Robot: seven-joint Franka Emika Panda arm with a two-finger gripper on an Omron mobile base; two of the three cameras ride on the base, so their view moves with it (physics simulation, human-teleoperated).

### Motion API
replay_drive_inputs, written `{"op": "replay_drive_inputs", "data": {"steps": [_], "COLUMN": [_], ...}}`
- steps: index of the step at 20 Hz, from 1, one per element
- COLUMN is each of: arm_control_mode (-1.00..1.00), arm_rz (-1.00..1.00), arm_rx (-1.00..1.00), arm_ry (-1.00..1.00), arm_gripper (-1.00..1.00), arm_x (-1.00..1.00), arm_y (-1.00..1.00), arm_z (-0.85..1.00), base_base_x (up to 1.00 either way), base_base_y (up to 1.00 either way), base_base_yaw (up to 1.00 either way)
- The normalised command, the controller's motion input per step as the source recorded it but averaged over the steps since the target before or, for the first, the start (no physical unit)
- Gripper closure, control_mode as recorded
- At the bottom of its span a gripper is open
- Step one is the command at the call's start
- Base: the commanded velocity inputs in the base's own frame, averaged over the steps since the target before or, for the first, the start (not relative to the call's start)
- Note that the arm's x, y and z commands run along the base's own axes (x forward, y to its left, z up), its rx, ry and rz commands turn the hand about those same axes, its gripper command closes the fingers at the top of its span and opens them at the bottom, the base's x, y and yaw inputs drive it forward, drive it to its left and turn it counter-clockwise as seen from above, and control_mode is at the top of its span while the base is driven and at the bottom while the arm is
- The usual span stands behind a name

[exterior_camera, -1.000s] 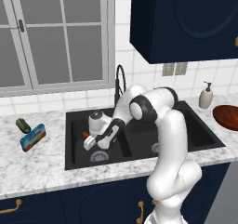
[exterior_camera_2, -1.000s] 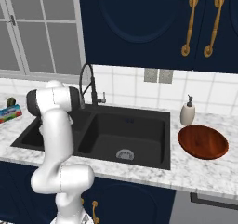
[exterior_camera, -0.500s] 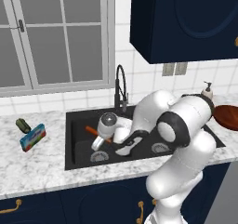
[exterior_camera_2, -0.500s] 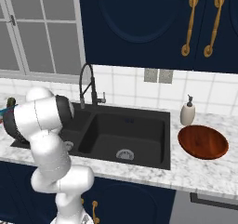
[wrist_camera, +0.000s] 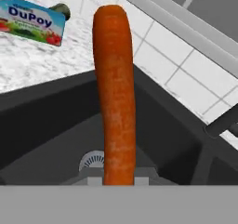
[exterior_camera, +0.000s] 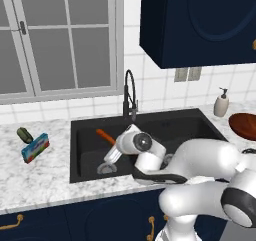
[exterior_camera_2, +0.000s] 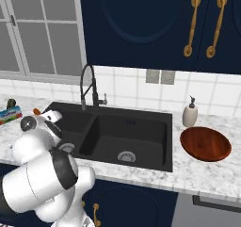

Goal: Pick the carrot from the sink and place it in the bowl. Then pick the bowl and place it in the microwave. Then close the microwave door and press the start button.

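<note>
The carrot [exterior_camera: 105,135] is a thin orange stick held at one end, pointing up and left over the left basin of the black sink [exterior_camera: 172,127]. My gripper [exterior_camera: 115,147] is shut on the carrot, just above the round drain [exterior_camera: 105,169]. In the hand view the carrot [wrist_camera: 115,97] runs straight up the middle and its base sits between my fingertips. Its tip [exterior_camera_2: 36,111] peeks past my arm in the right base view. The wide reddish-brown bowl [exterior_camera_2: 205,143] sits on the counter right of the sink [exterior_camera_2: 127,136]. The microwave is out of view.
The dark gooseneck tap [exterior_camera: 129,92] stands behind the sink's divider. A soap dispenser [exterior_camera_2: 189,114] stands behind the bowl. A colourful box [exterior_camera: 35,147] and a dark green item [exterior_camera: 24,134] lie on the marble counter to the left. My own arm bulks low in front of the sink.
My arm has folded down and swung right, toward the cameras. The hand stays over the left basin, holding the carrot, which has shifted slightly right.
</note>
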Motion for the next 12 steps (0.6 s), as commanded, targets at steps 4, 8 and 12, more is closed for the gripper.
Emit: {"op": "replay_drive_inputs", "data": {"steps": [4,8,12], "arm_control_mode": [-1.0,-1.0,-1.0], "arm_rz": [0.01,0.02,0.02], "arm_rx": [0.17,0.18,0.2], "arm_ry": [-0.05,-0.06,-0.04], "arm_gripper": [1.0,1.0,1.0], "arm_x": [-0.42,-0.34,-0.17], "arm_y": [-0.11,-0.3,-0.58], "arm_z": [1.0,1.0,1.0], "base_base_x": [0.0,0.0,0.0], "base_base_y": [0.0,0.0,0.0], "base_base_yaw": [0.0,0.0,0.0]}}
